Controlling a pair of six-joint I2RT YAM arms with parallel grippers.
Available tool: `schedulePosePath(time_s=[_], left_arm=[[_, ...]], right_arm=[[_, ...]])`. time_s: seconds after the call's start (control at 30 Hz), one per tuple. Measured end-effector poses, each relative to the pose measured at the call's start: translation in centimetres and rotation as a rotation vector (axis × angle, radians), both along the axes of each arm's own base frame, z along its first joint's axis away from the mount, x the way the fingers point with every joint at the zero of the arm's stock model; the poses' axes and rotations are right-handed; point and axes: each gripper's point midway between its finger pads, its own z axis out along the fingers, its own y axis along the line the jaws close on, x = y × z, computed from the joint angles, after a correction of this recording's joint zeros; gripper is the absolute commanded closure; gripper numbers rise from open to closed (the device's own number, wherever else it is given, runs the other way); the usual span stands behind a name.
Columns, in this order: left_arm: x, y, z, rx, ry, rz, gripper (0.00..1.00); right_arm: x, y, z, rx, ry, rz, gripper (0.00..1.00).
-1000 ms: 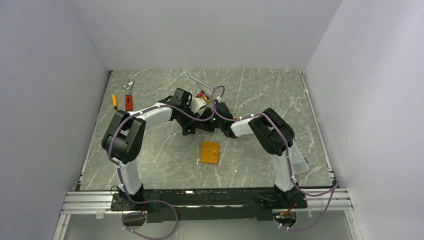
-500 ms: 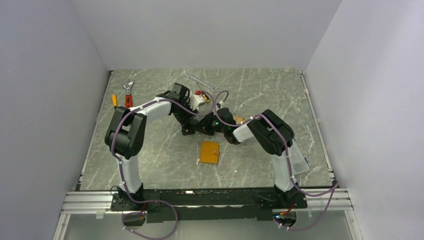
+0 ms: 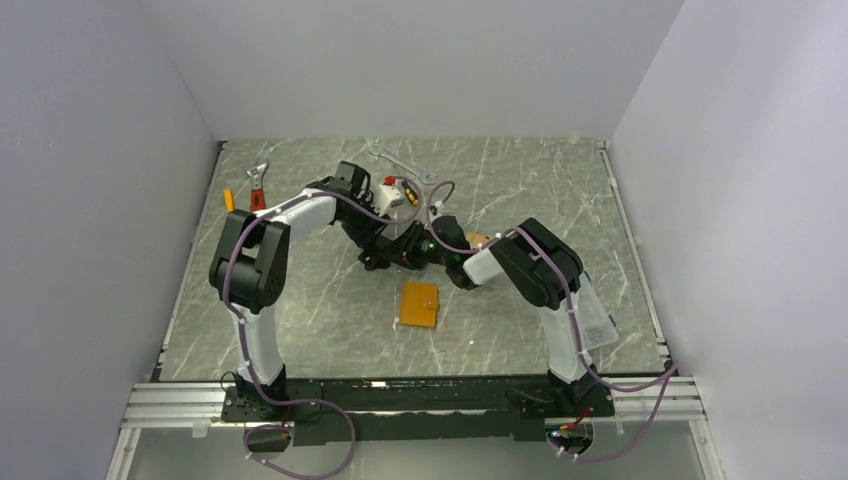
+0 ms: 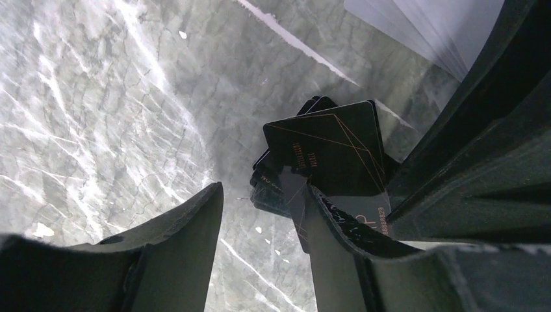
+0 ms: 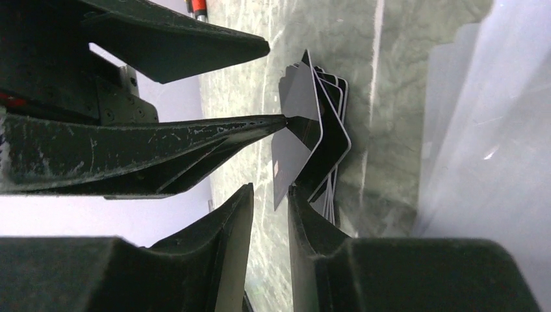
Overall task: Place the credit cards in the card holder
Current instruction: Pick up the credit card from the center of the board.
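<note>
The credit cards (image 4: 325, 153) are seen as a loose, dark stack on the bench (image 3: 520, 190), towards the middle-back of the work area. They lie beyond the card holder (image 3: 419, 304), which is laid flat nearer the arm bases and apart from the stack. The two grippers are set close against the stack from opposite sides, so that it is hidden in the top view. The left gripper (image 4: 263, 192) is about half open, with nothing grasped. The tip of one finger (image 5: 195, 133) is laid against the top card (image 5: 300, 110), which is tilted up off the stack. The long axis of that card is pointed almost straight at the right gripper (image 5: 271, 192), and its lower corner is placed just within the narrow gap between that gripper's fingers (bench is seen through the gap, so no pinch is made yet). The right gripper is therefore judged the better placed for the pick. Only a small closing is called for, after which the card is to be carried towards the holder.
</note>
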Motion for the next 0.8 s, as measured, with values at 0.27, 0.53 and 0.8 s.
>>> schedulePosePath(time_s=[0.27, 0.53, 0.8], left_arm=[[-0.7, 0.6, -0.3, -0.046, 0.076, 0.012, 0.45], [-2.0, 0.1, -0.4, -0.083, 0.132, -0.010, 0.46], [-2.9, 0.3, -0.3, -0.136, 0.190, -0.010, 0.46]], right_arm=[[0.7, 0.6, 0.2, 0.007, -0.005, -0.008, 0.71], [1.1, 0.7, -0.7, 0.000, 0.017, -0.028, 0.76], [1.3, 1.3, -0.3, 0.020, 0.019, -0.027, 0.92]])
